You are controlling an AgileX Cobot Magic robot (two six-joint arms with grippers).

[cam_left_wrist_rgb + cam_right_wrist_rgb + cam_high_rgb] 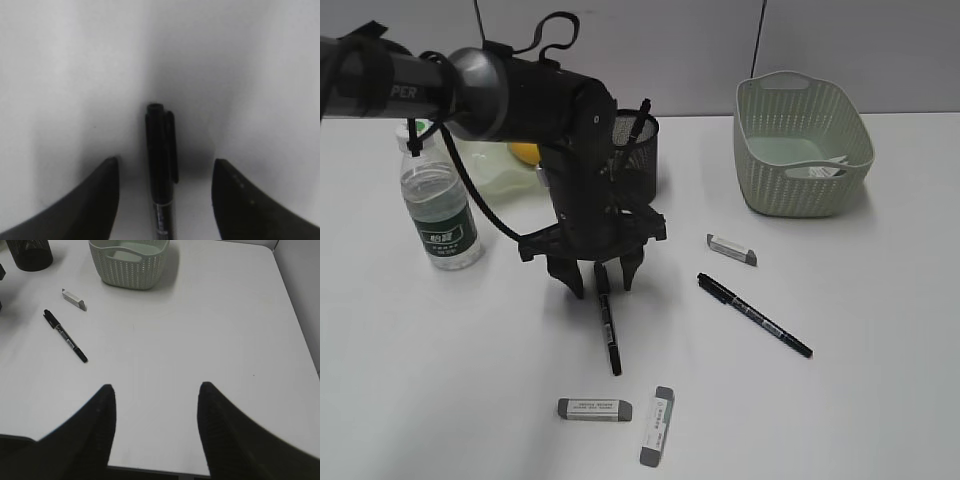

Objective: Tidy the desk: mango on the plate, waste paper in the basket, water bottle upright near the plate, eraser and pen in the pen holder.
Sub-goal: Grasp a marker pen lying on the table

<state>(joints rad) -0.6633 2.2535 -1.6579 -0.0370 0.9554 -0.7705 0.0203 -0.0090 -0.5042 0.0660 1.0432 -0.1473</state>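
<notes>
The bottle (438, 210) stood at the desk's (880, 330) left, the plate (495, 165) behind it, the holder (638, 150) mid-desk, the basket (802, 145) right. Pens (608, 320) and erasers (595, 408) lay in front.

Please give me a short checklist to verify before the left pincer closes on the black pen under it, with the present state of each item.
1. Left pincer is open: ok, both fingers stand apart in the left wrist view.
2. Pen lies between the fingers: ok, roughly centred, touching neither.
3. Pincer low enough to grip: cannot tell; the fingertips look close to the desk, but contact is unclear.
4. Pen holder upright with room: ok, it stands behind the arm, one pen already inside.
5. Right pincer out of the way: ok, open over bare desk, holding nothing.
6. Second pen and erasers clear of the grip: ok, they lie apart.
</notes>
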